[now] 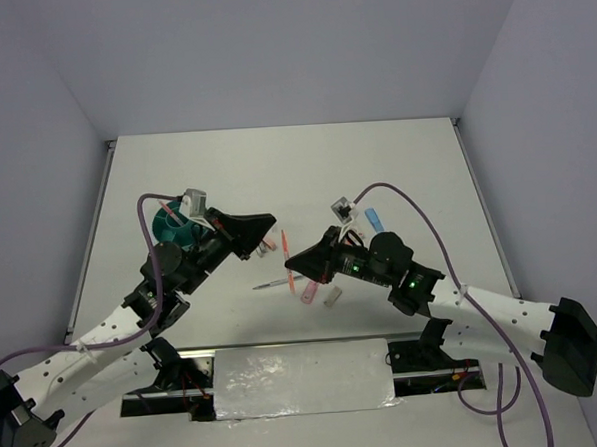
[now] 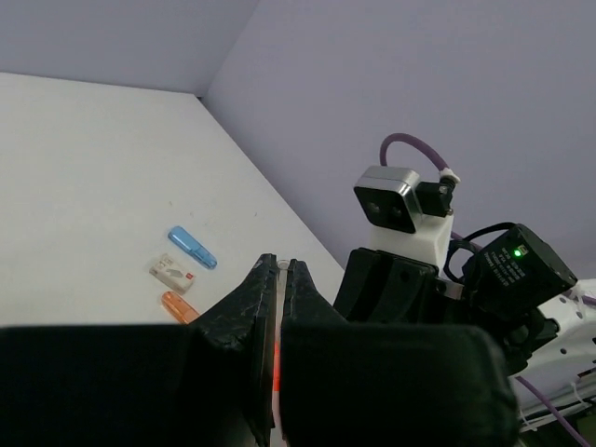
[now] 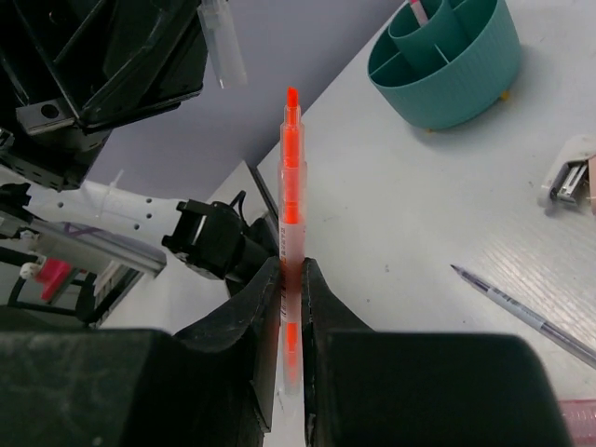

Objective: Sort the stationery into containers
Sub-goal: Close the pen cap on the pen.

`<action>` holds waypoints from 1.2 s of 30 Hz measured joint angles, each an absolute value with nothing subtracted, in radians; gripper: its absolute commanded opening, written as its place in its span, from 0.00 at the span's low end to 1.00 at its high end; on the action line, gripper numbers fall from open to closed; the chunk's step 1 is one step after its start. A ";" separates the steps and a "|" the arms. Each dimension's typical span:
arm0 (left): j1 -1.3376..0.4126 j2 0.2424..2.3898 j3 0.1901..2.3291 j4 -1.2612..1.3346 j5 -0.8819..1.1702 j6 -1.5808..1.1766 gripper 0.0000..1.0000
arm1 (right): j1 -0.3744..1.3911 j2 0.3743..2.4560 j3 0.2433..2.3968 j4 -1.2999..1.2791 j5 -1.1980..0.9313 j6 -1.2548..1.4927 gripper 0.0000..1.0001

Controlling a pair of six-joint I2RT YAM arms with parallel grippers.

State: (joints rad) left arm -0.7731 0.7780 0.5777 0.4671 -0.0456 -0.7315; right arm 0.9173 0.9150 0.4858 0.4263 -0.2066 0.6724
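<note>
- Orange ink shows through the clear barrel of the orange pen (image 3: 291, 186), which stands upright in the right gripper (image 3: 290, 272). The jaws are clamped on the lower barrel, so the tip end projects well past the fingers, a hold suited to dropping it into a compartment.
- Position: the pen is raised off the table (image 3: 419, 223) near its middle, well apart from the teal organiser (image 3: 466, 84). Judged step: handling the pen and its cap with both grippers.
- Opposite, the left gripper (image 2: 280, 264) is clenched on a second item, the pen's cap (image 3: 223, 51). Only its clear end shows past the jaws, so its full colour cannot be told.
- In the top view the two grippers face each other closely. Judgement: risk of contact, so one arm should yield before the other travels.
- The organiser stands upright on the left arm's side, partly hidden under that arm in the top view. Its compartments open upward, and one already holds a pink pen (image 3: 419, 9).
- Unsorted items lie flat on the table:
  - the thin grey pen (image 3: 521, 312), near the right gripper;
  - a small stapler-like piece (image 3: 566, 177), near the organiser;
  - a blue eraser (image 2: 193, 248), farther off.
- Judged progress: early, with most pieces not yet sorted.
</note>
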 measured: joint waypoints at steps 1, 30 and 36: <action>-0.773 0.774 0.578 0.472 -0.039 -0.730 0.00 | 0.922 0.926 0.496 0.427 -0.207 0.672 0.00; -0.773 0.735 0.578 0.458 -0.047 -0.677 0.00 | 1.019 0.976 0.559 0.395 -0.110 0.634 0.00; -0.773 0.739 0.577 0.468 -0.048 -0.678 0.00 | 1.021 0.976 0.566 0.388 -0.107 0.630 0.00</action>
State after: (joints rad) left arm -0.7731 0.7391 0.5774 0.4679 -0.0479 -0.6781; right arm 1.0214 0.9764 0.5659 0.3878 -0.1074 0.6296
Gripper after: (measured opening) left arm 0.119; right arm 0.164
